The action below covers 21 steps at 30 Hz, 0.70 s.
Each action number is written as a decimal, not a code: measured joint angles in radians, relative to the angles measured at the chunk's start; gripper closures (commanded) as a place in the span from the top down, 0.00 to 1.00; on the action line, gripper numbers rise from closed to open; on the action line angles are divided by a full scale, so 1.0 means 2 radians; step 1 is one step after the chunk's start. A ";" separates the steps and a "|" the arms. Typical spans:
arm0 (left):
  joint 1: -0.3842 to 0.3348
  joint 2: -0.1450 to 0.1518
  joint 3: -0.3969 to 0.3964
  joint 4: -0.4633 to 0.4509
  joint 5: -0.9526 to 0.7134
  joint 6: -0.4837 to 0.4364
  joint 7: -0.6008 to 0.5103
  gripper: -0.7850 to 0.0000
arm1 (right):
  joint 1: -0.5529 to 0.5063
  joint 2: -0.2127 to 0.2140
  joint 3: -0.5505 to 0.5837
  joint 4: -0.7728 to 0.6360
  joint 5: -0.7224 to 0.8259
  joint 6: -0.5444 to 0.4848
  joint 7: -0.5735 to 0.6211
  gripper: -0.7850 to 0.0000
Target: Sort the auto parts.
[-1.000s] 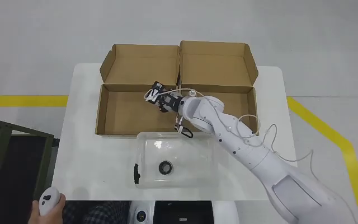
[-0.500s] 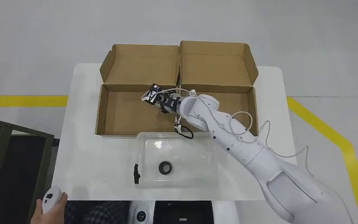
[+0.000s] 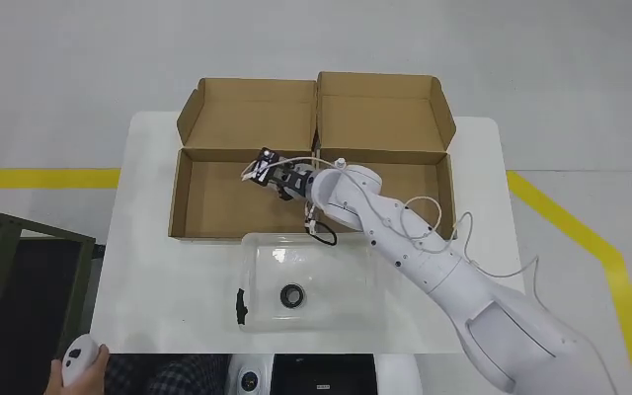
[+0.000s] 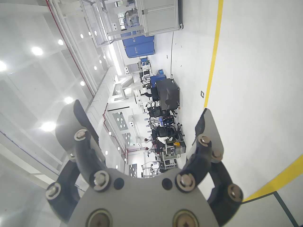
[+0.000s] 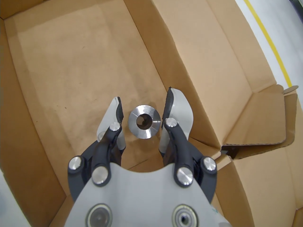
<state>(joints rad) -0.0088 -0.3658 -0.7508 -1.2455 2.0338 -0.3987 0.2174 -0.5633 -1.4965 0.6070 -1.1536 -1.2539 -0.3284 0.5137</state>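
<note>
Metal ring [image 5: 144, 124] below half-open right pincer [image 5: 144, 96]

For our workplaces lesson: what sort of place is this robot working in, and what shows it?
Probably a factory hall or industrial lab: a yellow floor line, a framed machine enclosure and workstations farther off, and cardboard boxes on the table.

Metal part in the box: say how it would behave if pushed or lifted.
The metal part looks solid and polished, so probably heavy for its size and slippery. Being round, it would likely roll if tipped onto its side in the cardboard box.
</note>
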 measured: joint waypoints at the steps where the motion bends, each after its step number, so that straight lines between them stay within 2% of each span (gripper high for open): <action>1: 0.000 0.000 0.000 0.000 0.000 0.000 0.000 1.00 | -0.002 0.001 0.002 -0.009 -0.003 -0.002 0.000 0.44; 8: 0.000 0.000 0.000 0.000 0.000 0.000 0.000 1.00 | -0.042 0.017 0.032 -0.103 -0.023 -0.029 0.014 0.45; 21: 0.000 0.000 0.000 0.000 0.000 0.000 0.000 1.00 | -0.176 0.056 0.097 -0.297 -0.039 -0.121 0.029 0.46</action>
<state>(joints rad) -0.0088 -0.3658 -0.7508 -1.2455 2.0338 -0.3987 0.2174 -0.9161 -1.3846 0.8003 -1.7485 -1.3323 -0.5706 0.5721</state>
